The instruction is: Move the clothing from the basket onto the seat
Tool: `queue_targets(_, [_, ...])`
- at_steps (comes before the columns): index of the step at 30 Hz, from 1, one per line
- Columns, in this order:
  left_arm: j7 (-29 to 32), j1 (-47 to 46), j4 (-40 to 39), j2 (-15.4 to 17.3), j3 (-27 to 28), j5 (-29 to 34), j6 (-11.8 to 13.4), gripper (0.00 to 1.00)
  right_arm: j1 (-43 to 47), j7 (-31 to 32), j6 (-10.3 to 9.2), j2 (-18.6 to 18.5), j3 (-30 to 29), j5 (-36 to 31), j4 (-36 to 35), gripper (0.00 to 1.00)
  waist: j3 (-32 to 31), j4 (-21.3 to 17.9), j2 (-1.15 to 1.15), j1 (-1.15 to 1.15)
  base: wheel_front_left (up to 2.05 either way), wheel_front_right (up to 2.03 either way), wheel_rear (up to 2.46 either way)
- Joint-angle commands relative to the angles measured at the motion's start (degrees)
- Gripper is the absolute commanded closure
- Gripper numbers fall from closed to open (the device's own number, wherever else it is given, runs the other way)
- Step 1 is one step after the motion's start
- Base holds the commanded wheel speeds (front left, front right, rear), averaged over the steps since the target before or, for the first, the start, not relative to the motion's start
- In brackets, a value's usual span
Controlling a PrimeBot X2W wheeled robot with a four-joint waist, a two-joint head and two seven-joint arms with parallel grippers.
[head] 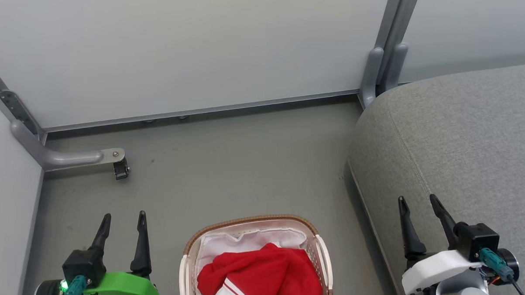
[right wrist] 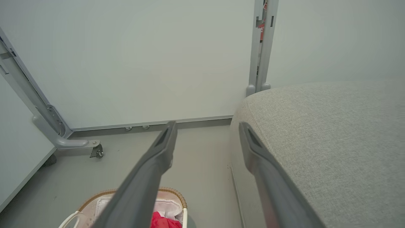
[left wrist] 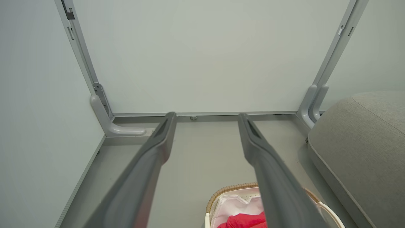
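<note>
Not yet lifted: bright red fabric clothing (head: pixel 262 274) inside white perforated brown-rimmed basket (head: pixel 251 220); grey upholstered seat (head: pixel 463 141) right of basket; left gripper (head: pixel 125 214), right gripper (head: pixel 417 197) flanking basket, splayed, empty.

You are operating in a partitioned test bay, dressed as a home corner. Plain pale panels (head: pixel 183 44) stand in grey metal frames; one foot (head: pixel 70 157) carries a caster (head: pixel 121 169). The floor (head: pixel 244 164) is bare grey. A seat (head: pixel 463 141) and laundry basket (head: pixel 251 220) supply the domestic setting.
</note>
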Motion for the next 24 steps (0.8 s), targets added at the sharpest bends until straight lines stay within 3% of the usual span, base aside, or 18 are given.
queue_targets(1, [-0.4,1.5,0.0,0.4,0.1,1.0,0.0,0.0,0.7,-0.5,0.0,0.1,-0.2,-1.0,0.2,0.0,0.0,-0.1,0.0,0.0,0.0,0.0,0.0])
queue_targets(9, [-0.8,0.5,-0.1,0.4,-1.4,2.2,-0.5,0.0,-0.9,-0.8,-0.01,0.5,0.4,-1.8,-0.9,0.0,2.4,-1.2,0.0,0.0,0.0,0.0,0.0])
queue_targets(16, [-0.7,-3.7,1.6,0.4,-4.0,0.7,-0.6,0.0,-4.5,-0.8,-0.01,0.3,1.3,-0.9,-2.4,0.0,9.8,-3.4,0.0,0.0,0.0,0.0,0.0])
queue_targets(24, [-0.7,-10.1,5.5,0.4,-7.9,-0.6,-1.4,0.0,-10.4,-0.8,-0.01,-0.1,4.5,4.8,-1.2,0.0,18.7,-6.9,0.0,0.0,0.0,0.0,0.0])
